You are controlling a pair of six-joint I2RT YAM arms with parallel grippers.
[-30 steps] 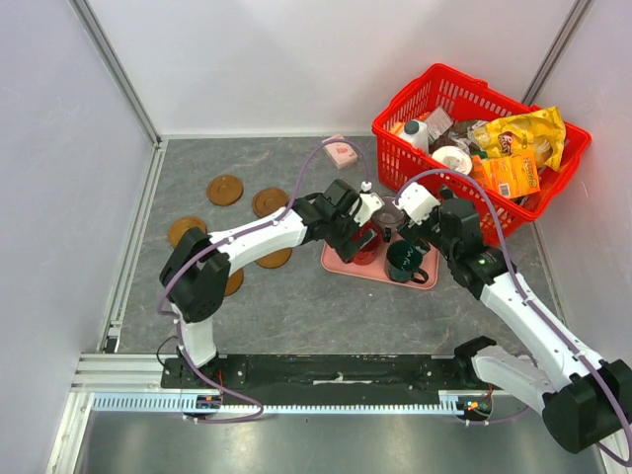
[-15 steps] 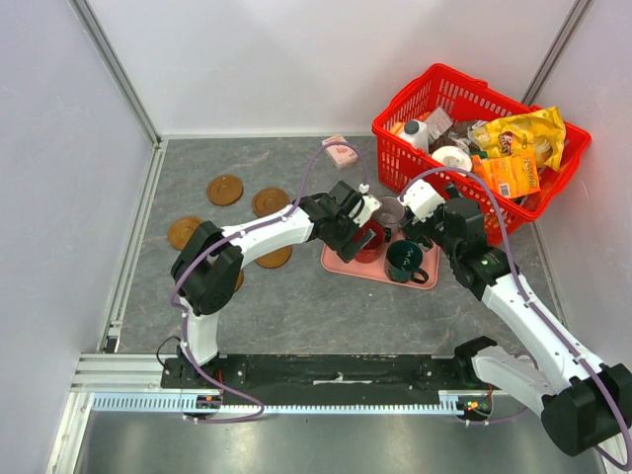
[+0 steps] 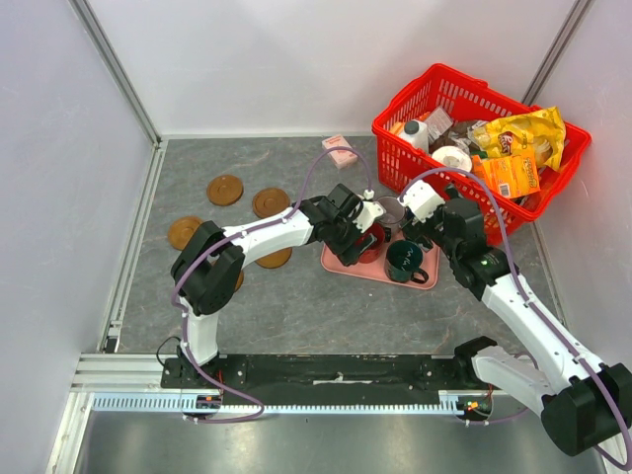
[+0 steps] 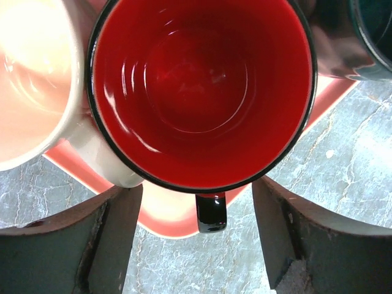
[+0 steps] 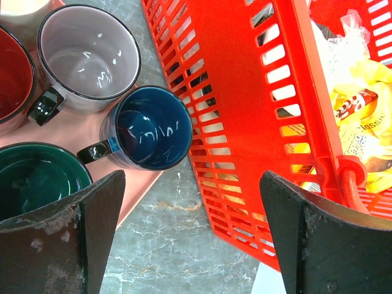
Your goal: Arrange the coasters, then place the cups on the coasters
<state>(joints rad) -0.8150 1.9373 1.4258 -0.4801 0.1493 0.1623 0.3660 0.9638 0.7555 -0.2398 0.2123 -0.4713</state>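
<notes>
The left pincer (image 4: 197,188) hangs directly over the glossy red mug (image 4: 202,86) with a black rim. Its two dark fingers stand apart, released, one at each side of the mug's near edge, and nothing is pressed between them. The mug's black handle (image 4: 211,213) points back toward the pincer and sits in the gap between the fingers. Just beside the left finger is the cream-white mug (image 4: 30,79), touching or almost touching the red one. Beyond the right finger, only the edge of the dark green mug (image 4: 373,37) shows. These mugs stand upright on the flat pink rectangular tray (image 4: 165,214), which lies on the grey marbled surface (image 3: 296,306).

The right pincer (image 5: 193,177) is also released, with its fingers spread wide and holding nothing. The navy blue mug (image 5: 153,125) stands ahead of its left finger. The grey mug (image 5: 89,55) is further ahead on the same side. Ahead of its right finger is the slotted wall of the red plastic basket (image 5: 245,122), with a yellow packet (image 5: 361,104) inside.

The flat round brown coasters (image 3: 224,189) lie spread on the surface well apart from the left pincer, on its left side, and none of them carries a mug.
</notes>
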